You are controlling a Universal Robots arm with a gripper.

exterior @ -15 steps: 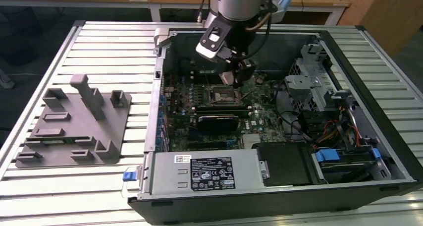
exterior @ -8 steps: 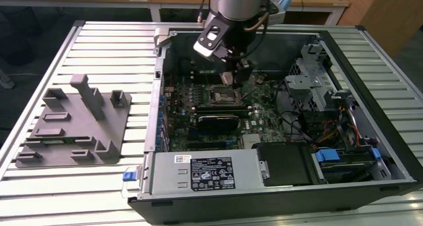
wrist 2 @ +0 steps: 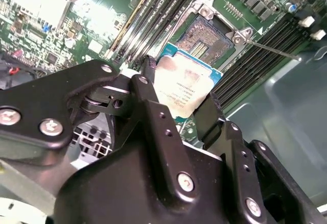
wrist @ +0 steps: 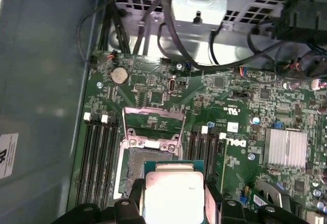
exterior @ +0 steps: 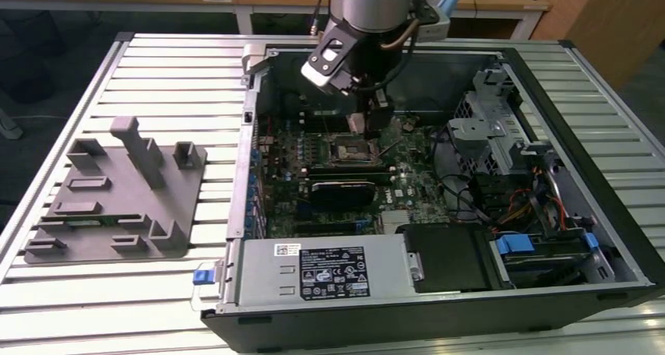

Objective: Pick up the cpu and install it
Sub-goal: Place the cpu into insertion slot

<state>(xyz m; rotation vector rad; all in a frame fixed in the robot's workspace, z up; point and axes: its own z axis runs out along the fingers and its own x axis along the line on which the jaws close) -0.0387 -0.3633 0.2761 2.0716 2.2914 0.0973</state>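
My black two-finger end effector (wrist 2: 180,92) is clamped on the edges of the small, flat, square, silver-topped cpu (wrist: 173,196), holding it just above the open black-framed motherboard socket (wrist 2: 204,36). I judge misalignment the main risk: a tilted or offset chip could bend the socket's contacts.

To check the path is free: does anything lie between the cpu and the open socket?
Nothing. In the second wrist view the cpu, gripped by the end effector, hangs near the uncovered socket.
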